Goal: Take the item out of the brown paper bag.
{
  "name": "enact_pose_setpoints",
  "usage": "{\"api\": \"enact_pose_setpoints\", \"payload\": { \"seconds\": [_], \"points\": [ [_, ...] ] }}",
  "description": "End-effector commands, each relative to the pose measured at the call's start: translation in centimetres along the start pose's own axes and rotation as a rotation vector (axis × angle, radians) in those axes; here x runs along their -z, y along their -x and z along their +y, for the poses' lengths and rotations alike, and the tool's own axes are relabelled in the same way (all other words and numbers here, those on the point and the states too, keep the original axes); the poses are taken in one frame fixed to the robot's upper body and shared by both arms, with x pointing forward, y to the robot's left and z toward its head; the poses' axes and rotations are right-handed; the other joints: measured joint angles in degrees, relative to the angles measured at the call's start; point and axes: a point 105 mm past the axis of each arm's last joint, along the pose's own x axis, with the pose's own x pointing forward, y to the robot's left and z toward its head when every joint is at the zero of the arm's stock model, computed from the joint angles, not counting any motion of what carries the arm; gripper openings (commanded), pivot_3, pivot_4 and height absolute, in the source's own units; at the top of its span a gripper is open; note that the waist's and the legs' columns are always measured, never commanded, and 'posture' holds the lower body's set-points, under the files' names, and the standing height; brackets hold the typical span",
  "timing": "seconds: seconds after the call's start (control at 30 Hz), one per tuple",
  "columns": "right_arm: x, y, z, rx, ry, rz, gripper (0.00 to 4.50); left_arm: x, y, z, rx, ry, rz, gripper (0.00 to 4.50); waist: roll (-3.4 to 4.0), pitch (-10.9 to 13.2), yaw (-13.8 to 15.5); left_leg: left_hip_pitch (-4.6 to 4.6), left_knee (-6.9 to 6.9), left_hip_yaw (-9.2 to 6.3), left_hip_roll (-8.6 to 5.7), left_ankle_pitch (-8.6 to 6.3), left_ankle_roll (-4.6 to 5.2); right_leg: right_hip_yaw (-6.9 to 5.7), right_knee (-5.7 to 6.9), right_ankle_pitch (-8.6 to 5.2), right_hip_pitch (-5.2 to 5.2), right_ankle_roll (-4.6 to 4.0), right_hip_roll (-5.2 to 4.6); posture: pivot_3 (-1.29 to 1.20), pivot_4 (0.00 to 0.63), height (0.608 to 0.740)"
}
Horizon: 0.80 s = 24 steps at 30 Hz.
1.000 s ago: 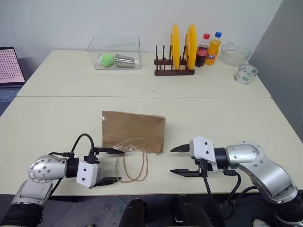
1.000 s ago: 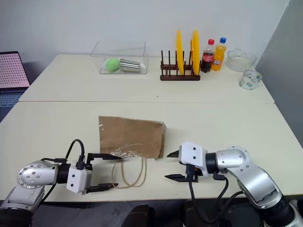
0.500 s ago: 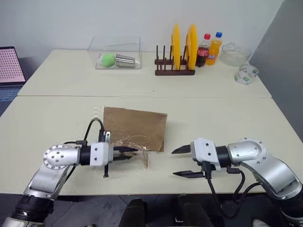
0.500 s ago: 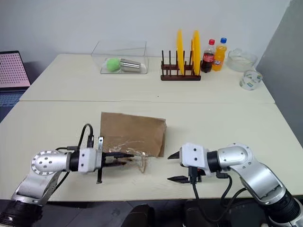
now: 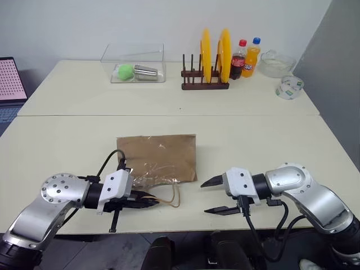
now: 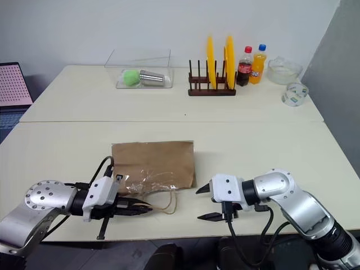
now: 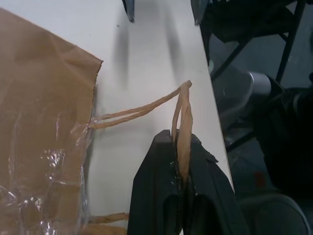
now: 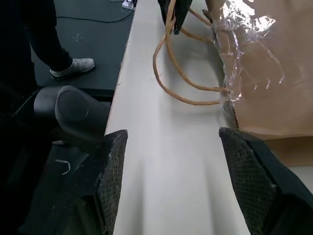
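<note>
Brown kraft paper, creased and flat: the brown paper bag (image 5: 158,158) lies on the near worktop (image 5: 264,143) in front of me, mouth toward me, with crinkled clear plastic (image 5: 151,172) showing at the opening and its cord handles (image 5: 170,195) trailing toward the worktop's near edge. My left claw (image 5: 151,201) has its fingers pressed together on one handle; in the left wrist view the tan cord (image 7: 182,132) runs up from between the black fingers (image 7: 157,196) and back to the bag's edge. A second ago that claw was spread wide with the loops lying slack between its fingers, and half a second ago it had rolled and shut near the bag's mouth; now it sits higher and nearer me with the handle drawn out. My right claw (image 5: 212,197) is spread apart, hovering just right of the bag's near corner, touching nothing, much as it was a second ago. On the far worktop stand a clear box (image 5: 134,63) holding a green ball (image 5: 124,70) and a metal cup (image 5: 146,72), a dish rack (image 5: 205,85) with two yellow plates (image 5: 224,48), two bottles (image 5: 246,57), a glass bowl (image 5: 275,64) and a roll of tape (image 5: 289,87).
</note>
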Motion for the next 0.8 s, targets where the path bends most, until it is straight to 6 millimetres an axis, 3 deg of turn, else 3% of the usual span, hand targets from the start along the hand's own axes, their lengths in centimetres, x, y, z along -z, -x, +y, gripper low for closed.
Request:
{"api": "enact_pose_setpoints", "payload": {
  "seconds": [0.03, 0.13, 0.3, 0.7, 0.8],
  "points": [
    [-0.8, 0.2, -0.3, 0.013, 0.055, -0.005, 3.15, 0.8, 0.5, 0.0, -0.015, -0.088, 0.032, 0.94, 0.0, 0.0, 0.1, 0.0, 0.0, 0.0, 0.0, 0.0, 0.0, 0.0, 0.0, 0.0, 0.0, 0.0, 0.0, 0.0, 0.15, 0.74],
    [-0.7, 0.3, -0.3, 0.014, 0.054, 0.001, 3.15, 1.7, 0.8, -0.7, 0.011, -0.129, 0.066, 1.84, 0.0, 0.0, 0.1, 0.0, 0.0, 0.01, 0.0, 0.0, 0.0, 0.02, -0.02, 0.0, 0.0, 0.0, 0.0, 0.0, 0.15, 0.74],
    [-0.6, 0.1, -0.2, 0.01, 0.052, 0.001, 3.15, 2.3, 1.0, -1.4, 0.041, -0.168, 0.084, 1.84, 0.0, 0.0, 0.3, -0.01, 0.0, 0.01, 0.0, 0.0, 0.0, 0.02, -0.02, 0.0, 0.0, 0.0, -0.01, 0.0, 0.15, 0.74],
    [-0.4, -0.2, -0.3, 0.013, 0.063, 0.011, 3.15, 1.0, -1.4, -0.2, -0.008, -0.213, 0.009, 1.84, -0.01, 0.0, 0.3, -0.02, 0.01, 0.02, 0.0, 0.0, 0.0, 0.01, -0.01, 0.0, 0.0, 0.01, -0.01, 0.0, 0.15, 0.74],
    [-0.3, -0.2, -0.2, 0.013, 0.075, 0.015, 3.15, 0.5, -1.8, 0.2, -0.019, -0.199, -0.017, 1.27, -0.01, 0.0, 0.3, -0.01, 0.01, 0.02, 0.0, 0.0, 0.0, 0.01, 0.0, 0.0, 0.0, 0.01, 0.0, 0.0, 0.15, 0.74]
  ]
}}
